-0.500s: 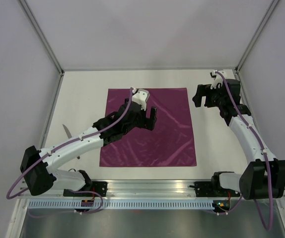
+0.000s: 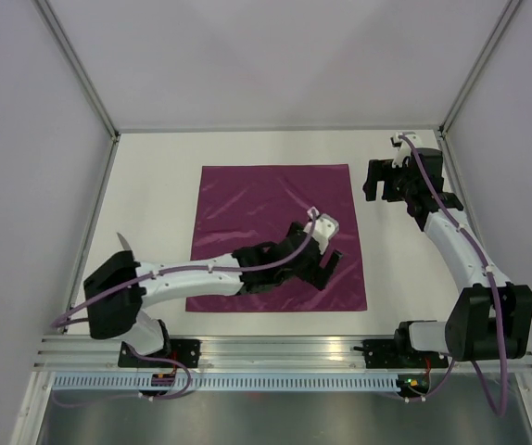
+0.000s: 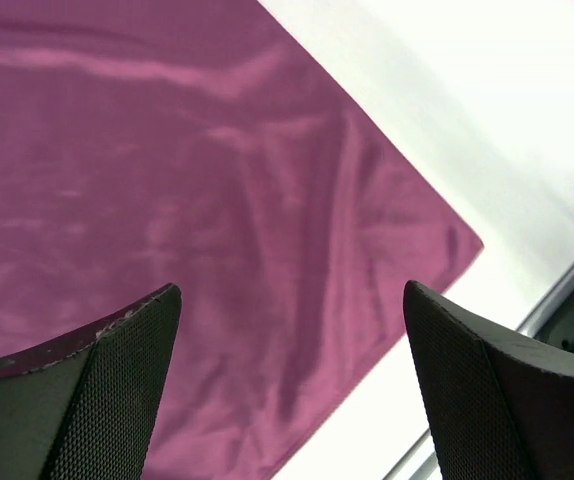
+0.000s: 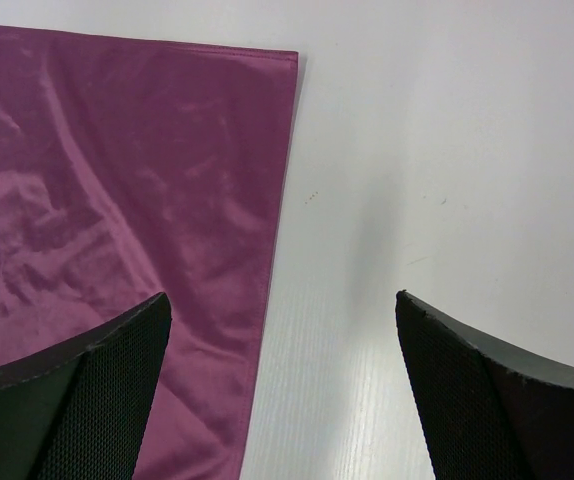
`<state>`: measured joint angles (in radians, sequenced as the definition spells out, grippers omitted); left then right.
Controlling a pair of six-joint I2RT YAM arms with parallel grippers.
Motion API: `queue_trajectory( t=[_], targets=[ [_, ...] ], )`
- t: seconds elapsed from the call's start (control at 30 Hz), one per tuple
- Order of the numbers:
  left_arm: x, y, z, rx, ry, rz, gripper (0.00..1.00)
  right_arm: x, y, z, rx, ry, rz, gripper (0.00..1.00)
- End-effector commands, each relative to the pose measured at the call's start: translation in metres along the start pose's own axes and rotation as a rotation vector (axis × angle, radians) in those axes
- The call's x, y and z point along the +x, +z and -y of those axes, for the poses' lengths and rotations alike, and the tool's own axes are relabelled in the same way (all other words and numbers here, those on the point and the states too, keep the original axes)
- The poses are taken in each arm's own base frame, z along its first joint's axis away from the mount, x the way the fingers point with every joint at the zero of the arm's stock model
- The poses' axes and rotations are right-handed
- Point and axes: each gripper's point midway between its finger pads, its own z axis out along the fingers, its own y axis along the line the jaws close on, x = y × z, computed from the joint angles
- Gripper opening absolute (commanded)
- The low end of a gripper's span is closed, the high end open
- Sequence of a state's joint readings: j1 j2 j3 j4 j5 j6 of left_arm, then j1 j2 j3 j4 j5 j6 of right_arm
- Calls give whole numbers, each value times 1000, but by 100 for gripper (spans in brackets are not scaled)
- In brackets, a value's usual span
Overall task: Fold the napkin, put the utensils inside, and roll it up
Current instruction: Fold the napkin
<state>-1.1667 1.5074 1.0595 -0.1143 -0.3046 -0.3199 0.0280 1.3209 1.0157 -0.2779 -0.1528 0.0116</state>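
Well, the folding has not begun yet, I think. The napkin (image 2: pixel 247 199) lies flat and open on the white surface (image 2: pixel 155 185), with only soft wrinkles in it. The left pincer (image 3: pixel 292 295) hangs over the cloth close to its near right corner. Its two fingers are spread wide, with nothing in them. The right pincer (image 4: pixel 282 300) is spread wide and empty too, over the bare surface just right of the cloth, close to the far right corner.

My guess is that each one needs to come down on a corner, pinch it, and carry that side across for the first fold.

One pointed silver utensil (image 2: pixel 123 244) peeks out by the left arm, well apart from the cloth. I cannot see any others. Around the surface stand pale grey walls (image 2: pixel 266 56) and thin metal posts (image 2: pixel 76 67). A metal rail (image 2: pixel 275 350) runs along the near edge.
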Motion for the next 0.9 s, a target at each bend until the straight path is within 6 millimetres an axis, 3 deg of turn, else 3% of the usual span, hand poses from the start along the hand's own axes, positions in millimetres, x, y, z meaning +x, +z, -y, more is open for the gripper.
queue_trajectory(
  t=[0.0,0.2,0.37,0.57,0.87],
  targets=[
    [4,17,48,81,37,12,94,-6,-1,9,43,-1,9,98],
    [42,42,106,170,110,-54,89,-5,-1,11,51,1,7,98],
    [50,55,148,249,136,-45,84,-4,1,12,52,4,0,98],
    [69,77,163,262,157,-81,79,-4,0,13,49,11,2,98],
    [87,93,160,237,188,-105,69,-4,-1,11,35,13,2,98]
  ],
)
